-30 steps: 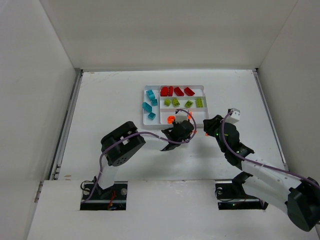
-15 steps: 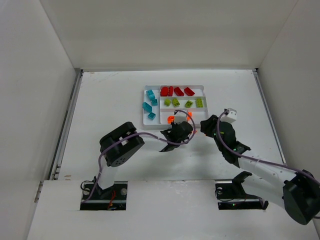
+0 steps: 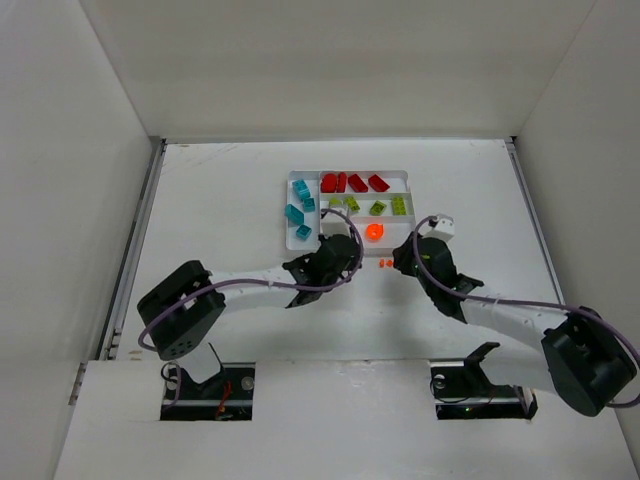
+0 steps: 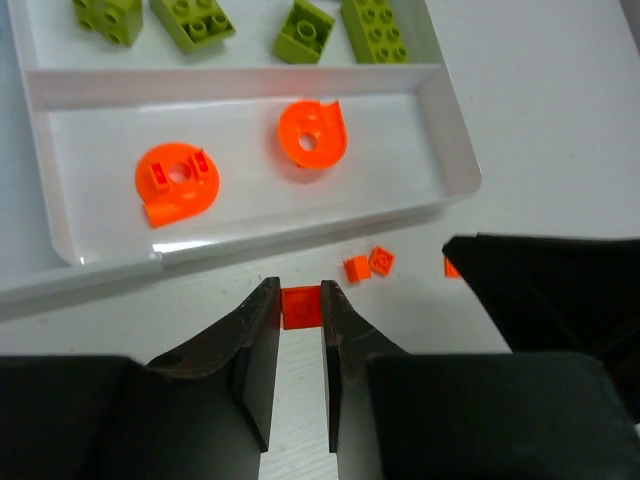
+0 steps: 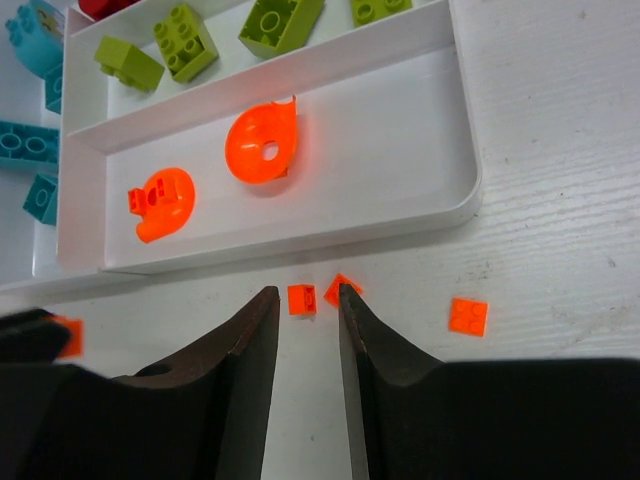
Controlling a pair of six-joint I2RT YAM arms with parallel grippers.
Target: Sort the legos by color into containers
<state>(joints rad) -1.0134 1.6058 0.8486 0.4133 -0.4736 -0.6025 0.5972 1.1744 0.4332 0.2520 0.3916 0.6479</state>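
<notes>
**A white table inside a white box**

The table (image 3: 230, 200) is white and flat. Three plain white walls stand around it: a back wall (image 3: 330, 60), a left wall (image 3: 60, 150) and a right wall (image 3: 590, 100). A thin grey metal strip (image 3: 131, 250) runs along the table's left edge. A second strip (image 3: 540, 230) runs along its right edge. At the near side, a white board (image 3: 340, 420) goes across the front. It has two dark holes cut in it, a left hole (image 3: 245, 405) and a right hole (image 3: 445, 400). Seen close up, the table top has fine scratchy lines in it.
</notes>
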